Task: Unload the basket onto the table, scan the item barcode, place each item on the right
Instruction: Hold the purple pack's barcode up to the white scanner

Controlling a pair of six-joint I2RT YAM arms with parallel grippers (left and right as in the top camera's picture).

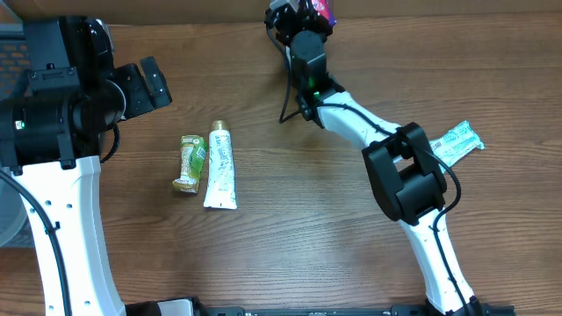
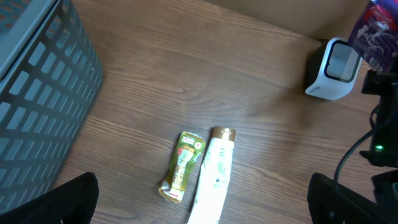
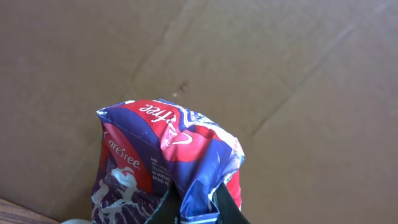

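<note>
**A:** From overhead, what is the right claw [image 1: 297, 19] doing?

**B:** It is clenched on the Carefree packet [image 1: 323, 9], which it holds up at the far edge of the desk [image 1: 307, 237]. The left claw [image 1: 147, 85] is spread wide and grasps nothing. A white tube [image 1: 220, 167] and a green tube [image 1: 190, 162] lie on the desk just ahead of it.

**A:** And the left wrist view?

**B:** The white scanner [image 2: 333, 68] stands well off to that claw's right. The packet hangs just beside the scanner's top.

**A:** Right wrist?

**B:** The fingers pinch one crumpled end of the packet. Its printed front faces the camera, and the cardboard [image 3: 298, 74] is behind it. I see no barcode on that face.

**A:** So how should the scan be done?

**B:** I would turn the wrist until the hidden side faces the scanner window. Then hold it flat, close and steady, and keep the pinch off the code.
</note>
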